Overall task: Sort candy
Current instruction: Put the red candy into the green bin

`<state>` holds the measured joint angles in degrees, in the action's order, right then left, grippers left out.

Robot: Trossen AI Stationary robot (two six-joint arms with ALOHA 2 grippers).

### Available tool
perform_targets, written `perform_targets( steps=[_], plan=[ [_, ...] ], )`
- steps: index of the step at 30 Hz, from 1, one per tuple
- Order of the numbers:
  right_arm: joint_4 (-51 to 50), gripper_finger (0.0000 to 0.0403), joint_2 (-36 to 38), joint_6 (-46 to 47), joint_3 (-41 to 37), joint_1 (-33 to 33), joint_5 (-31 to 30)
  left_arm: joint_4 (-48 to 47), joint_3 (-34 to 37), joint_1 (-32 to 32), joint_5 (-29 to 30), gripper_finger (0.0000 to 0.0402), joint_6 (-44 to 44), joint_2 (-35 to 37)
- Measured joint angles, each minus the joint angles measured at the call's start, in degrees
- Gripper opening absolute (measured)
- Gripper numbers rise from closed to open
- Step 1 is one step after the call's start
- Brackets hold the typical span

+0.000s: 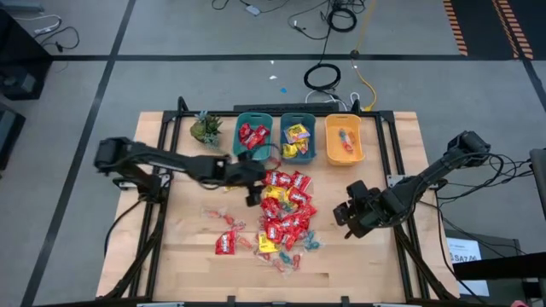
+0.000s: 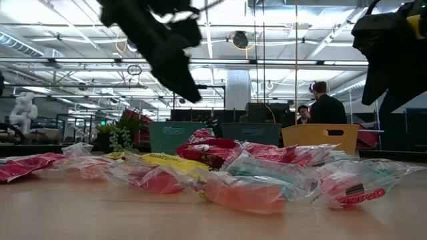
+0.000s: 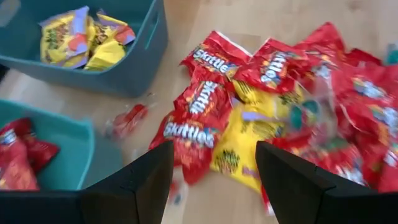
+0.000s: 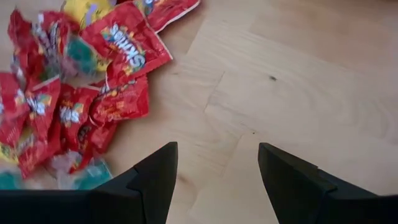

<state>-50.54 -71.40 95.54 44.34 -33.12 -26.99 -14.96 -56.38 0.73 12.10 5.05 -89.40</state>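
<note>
Looking down on the wooden counter point(image 1: 358, 256), we see the left tool point(image 1: 252, 181) hanging over the far edge of the candy point(image 1: 286, 209) pile, just in front of the bins. Its two dark fingers point(image 3: 134, 186) stand wide apart with nothing between them; below the gap lie red packets point(image 3: 199, 118) and a yellow packet point(image 3: 239, 146), and we cannot tell that the fingers touch any of them.

The right tool point(image 1: 354, 220) sits off to the right of the pile, over bare planks. Its fingers point(image 4: 292, 183) are spread a fair way apart and empty, with pale wood grain showing between them and crinkled red packets lying to one side.

The candy is heaped in the middle of the counter: glossy, crumpled red wrappers, a few yellow ones, and small clear, teal and pink twist-wrapped pieces point(image 1: 294, 256) scattered toward the front. More lies loose to the left of the heap point(image 1: 226, 243).

Along the far side we count three smooth plastic bins with rounded corners. The left teal bin point(image 1: 253, 119) holds red packets, the middle teal bin point(image 1: 298, 119) holds yellow ones, and the orange bin point(image 1: 344, 158) holds a few small pieces. A small green plant point(image 1: 206, 128) stands left of the bins. In the low view, people point(image 2: 327, 103) stand far behind the counter.
</note>
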Motion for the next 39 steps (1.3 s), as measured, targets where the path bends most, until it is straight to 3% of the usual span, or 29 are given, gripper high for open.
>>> perform_targets(
  steps=[16,20,28,39],
  plan=[
    [1.11,0.0214,0.0,-8.38,-0.02,-3.17,0.19,-2.48,-12.3,-7.08,-3.34,0.0237,-0.54,-22.12],
    [1.09,0.0214,0.0,-8.46,-0.02,-4.73,0.24,-4.17,-12.45,-7.15,-3.78,0.0203,0.22,-23.48],
    [1.09,0.0214,-0.01,-16.97,-0.03,-6.38,0.05,-5.48,-12.28,-5.73,-5.34,0.0017,0.91,-19.13],
    [11.72,0.0214,-0.02,-36.95,-0.04,-6.37,0.05,-5.34,-12.24,-4.7,-4.4,0.0003,4.95,-7.16]
  ],
)
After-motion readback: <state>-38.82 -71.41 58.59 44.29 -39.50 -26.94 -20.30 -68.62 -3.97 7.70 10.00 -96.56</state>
